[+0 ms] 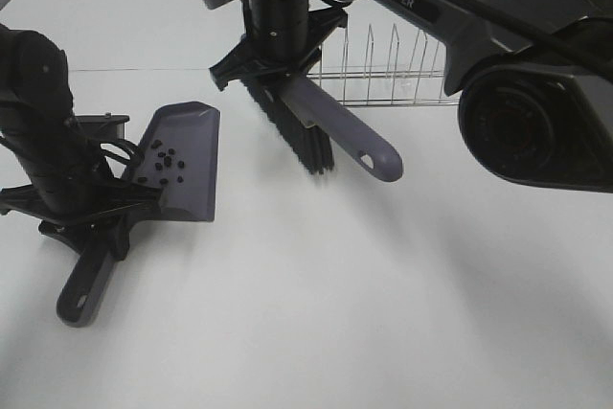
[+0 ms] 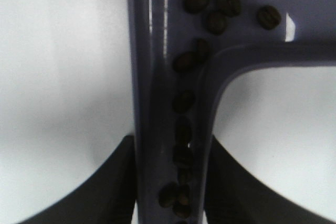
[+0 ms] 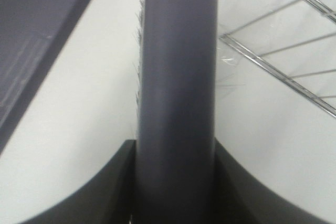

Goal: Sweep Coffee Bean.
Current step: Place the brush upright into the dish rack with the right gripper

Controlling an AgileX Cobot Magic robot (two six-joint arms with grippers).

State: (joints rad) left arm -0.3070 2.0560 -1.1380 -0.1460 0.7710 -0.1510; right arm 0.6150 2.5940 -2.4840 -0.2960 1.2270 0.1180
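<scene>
A grey dustpan point(image 1: 187, 155) sits at the left, and my left gripper point(image 1: 96, 222) is shut on its handle point(image 1: 81, 289). Several coffee beans point(image 1: 165, 162) lie inside the pan. In the left wrist view the beans point(image 2: 184, 103) lie along the handle channel and at the pan's back, between my fingers point(image 2: 105, 192). My right gripper point(image 1: 278, 64) is shut on a grey brush point(image 1: 350, 136), whose black bristles point(image 1: 292, 131) point down to the right of the pan. The right wrist view shows the brush handle point(image 3: 178, 77) between the jaws. I see no beans on the table.
A wire rack point(image 1: 393, 74) stands behind the brush on the white table; it also shows in the right wrist view point(image 3: 283, 51). The dustpan's edge point(image 3: 37, 35) shows beside the brush. The right arm's large joint point(image 1: 536, 112) hangs over the right side.
</scene>
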